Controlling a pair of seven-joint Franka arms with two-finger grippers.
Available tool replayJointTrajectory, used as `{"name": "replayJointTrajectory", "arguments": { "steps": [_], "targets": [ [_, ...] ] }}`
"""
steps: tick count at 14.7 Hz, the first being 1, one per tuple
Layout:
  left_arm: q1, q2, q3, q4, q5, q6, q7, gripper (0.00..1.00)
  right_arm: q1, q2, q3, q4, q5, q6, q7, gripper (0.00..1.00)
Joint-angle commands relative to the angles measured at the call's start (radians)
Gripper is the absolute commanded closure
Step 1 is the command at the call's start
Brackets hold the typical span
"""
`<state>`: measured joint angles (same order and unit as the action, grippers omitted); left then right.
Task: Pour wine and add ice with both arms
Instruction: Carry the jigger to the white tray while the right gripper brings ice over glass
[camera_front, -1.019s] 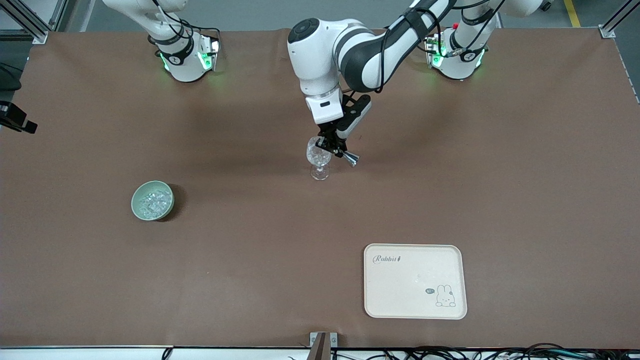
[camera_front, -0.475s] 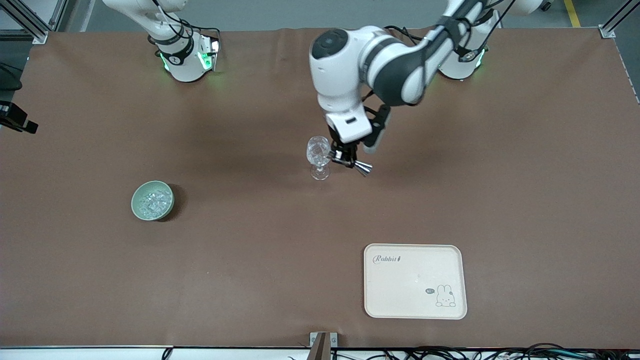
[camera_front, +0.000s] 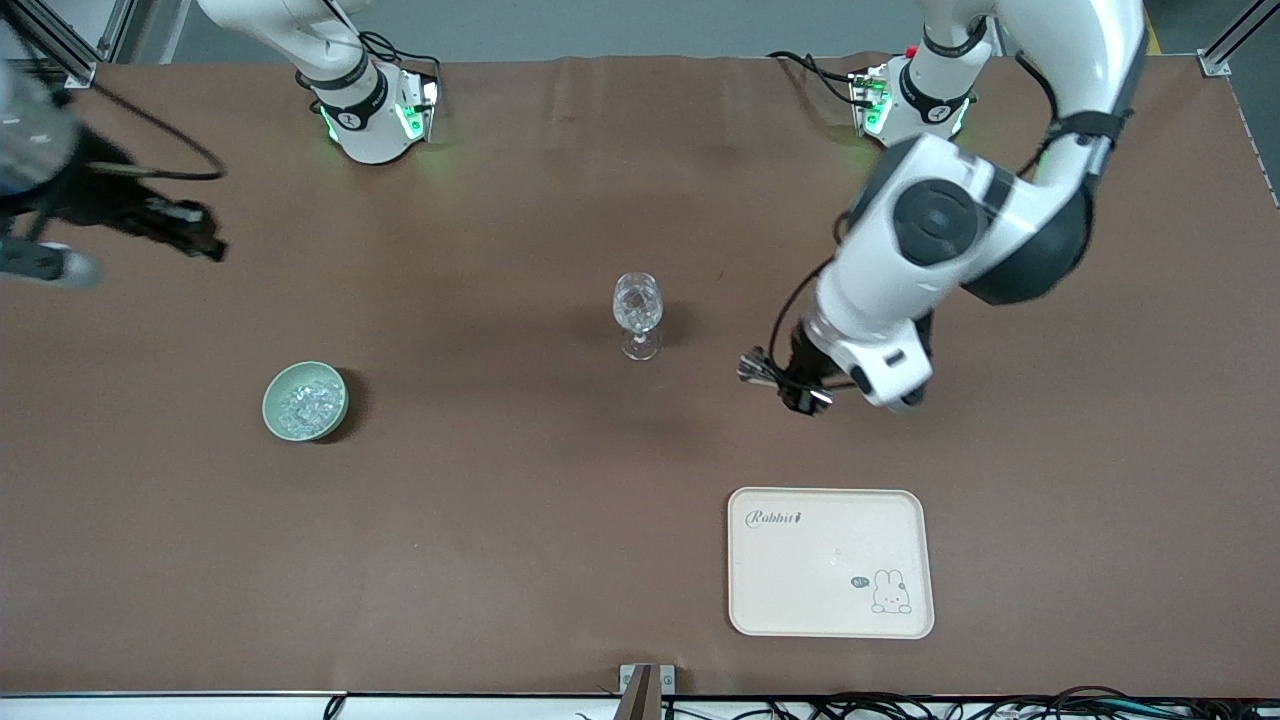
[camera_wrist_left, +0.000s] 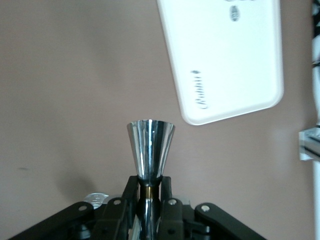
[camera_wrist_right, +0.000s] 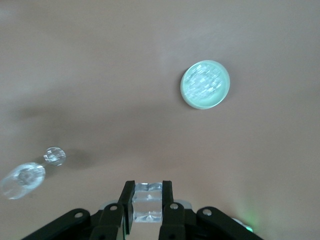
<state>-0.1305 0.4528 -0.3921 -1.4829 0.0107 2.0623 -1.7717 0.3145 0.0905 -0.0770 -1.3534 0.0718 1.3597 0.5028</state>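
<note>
Two arms have shifted: left gripper (camera_front: 795, 385), jaws clenched on a steel jigger (camera_wrist_left: 150, 152), left the glass (camera_front: 637, 312) mid-frame for bare bench (camera_front: 500, 560). Right gripper (camera_wrist_right: 146, 202), frame's left edge, grips clear ice. Bowl (camera_front: 305, 401) holds ice (camera_front: 303, 405).

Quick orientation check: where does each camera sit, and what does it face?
Front: high across the table, facing both bases; left tool holds a steel jigger.
Left wrist: looks down past its tool at jigger and tray.
Right wrist: looks down past its tool at bowl, shared with front.
</note>
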Motion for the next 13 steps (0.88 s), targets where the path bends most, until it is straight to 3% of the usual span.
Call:
{"name": "replayJointTrajectory", "arguments": {
  "steps": [1, 4, 7, 13],
  "targets": [
    [0.049, 0.081, -0.01, 0.03, -0.13, 0.137, 0.075, 0.99, 0.16, 0.055, -0.014, 0.011, -0.004, 0.076, 0.214, 0.99],
    [0.135, 0.174, -0.014, 0.087, -0.326, 0.168, 0.205, 0.99, 0.27, 0.148, -0.012, 0.011, 0.012, 0.177, 0.341, 0.99],
    [0.227, 0.242, -0.011, 0.087, -0.608, 0.168, 0.385, 0.99, 0.353, 0.253, -0.014, 0.013, 0.046, 0.252, 0.449, 1.0],
    [0.324, 0.371, -0.011, 0.096, -0.695, 0.17, 0.517, 0.99, 0.466, 0.371, -0.014, 0.013, 0.164, 0.372, 0.592, 1.0]
  ]
}}
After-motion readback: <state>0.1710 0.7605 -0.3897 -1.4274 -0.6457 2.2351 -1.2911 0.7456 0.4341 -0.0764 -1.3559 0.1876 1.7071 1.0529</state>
